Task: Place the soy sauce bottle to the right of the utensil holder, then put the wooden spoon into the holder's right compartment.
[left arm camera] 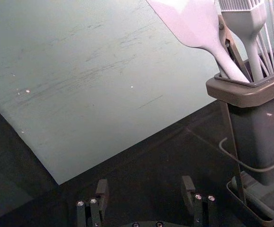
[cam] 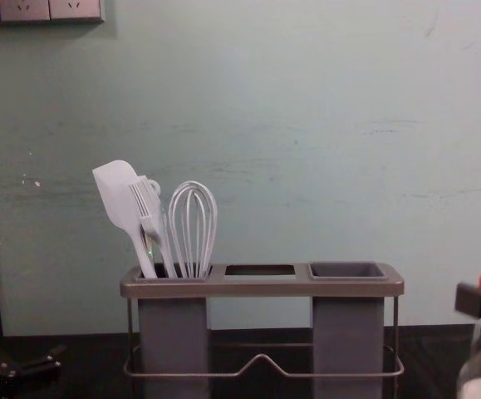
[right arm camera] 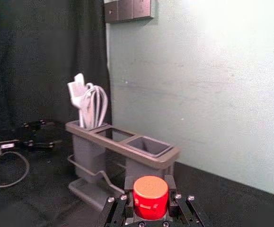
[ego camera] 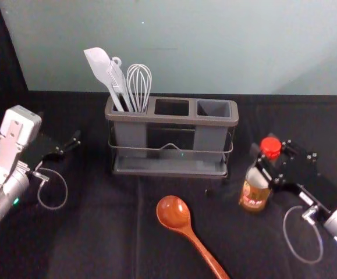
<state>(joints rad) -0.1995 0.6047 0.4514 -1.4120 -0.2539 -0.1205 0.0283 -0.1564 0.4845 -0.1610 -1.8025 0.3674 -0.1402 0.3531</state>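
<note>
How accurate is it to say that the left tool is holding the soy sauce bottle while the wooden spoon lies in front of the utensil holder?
It is not the left tool: the head view shows the right tool holding the soy sauce bottle. The wooden spoon does lie in front of the utensil holder.

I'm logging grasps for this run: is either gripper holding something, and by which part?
The right gripper holds the soy sauce bottle by its neck, just under the red cap. The left gripper holds nothing.
</note>
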